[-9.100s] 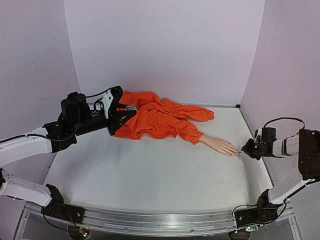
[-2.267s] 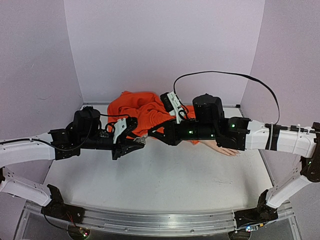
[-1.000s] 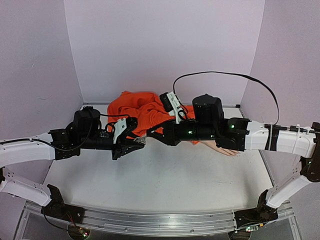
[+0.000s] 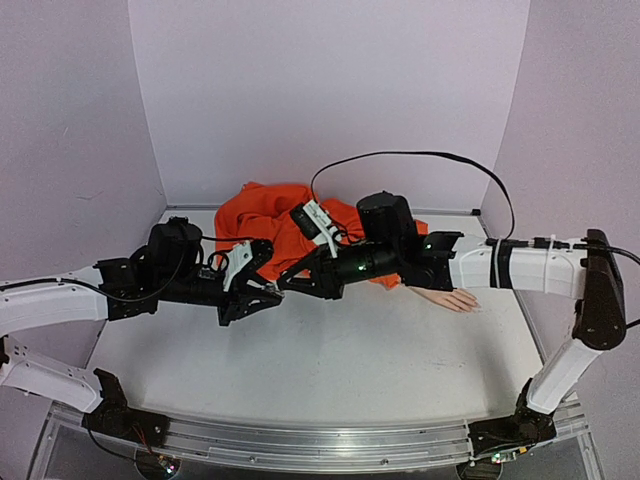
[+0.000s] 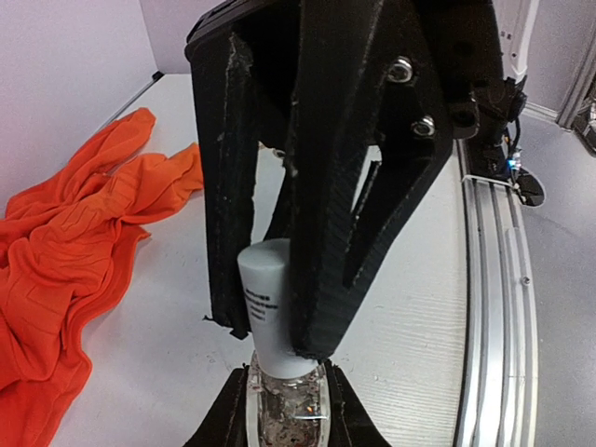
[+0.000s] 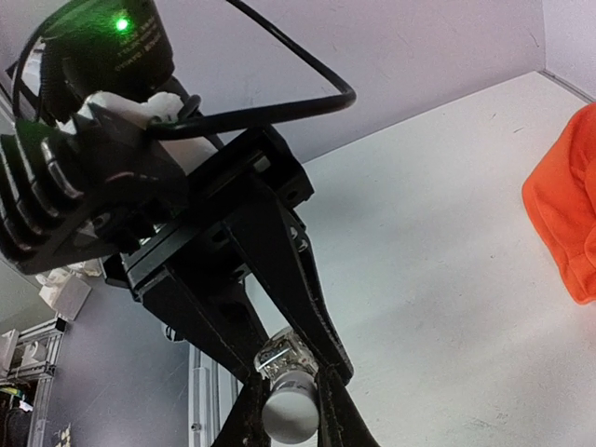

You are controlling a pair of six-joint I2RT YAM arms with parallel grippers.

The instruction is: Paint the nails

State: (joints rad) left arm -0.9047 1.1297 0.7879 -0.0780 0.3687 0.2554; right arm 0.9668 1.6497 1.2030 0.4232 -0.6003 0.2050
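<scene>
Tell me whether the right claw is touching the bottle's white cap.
Touching. The left wrist view shows the right claw with its black fingers pressed against both sides of the white cap of the clear bottle, with no gap visible.

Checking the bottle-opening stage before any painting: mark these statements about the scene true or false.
The left hand grips the clear bottle. True.
The right hand is open and empty. False: it is shut on the white cap.
The mannequin hand lies on the table. True.
The sleeve is blue. False: it is orange.
</scene>
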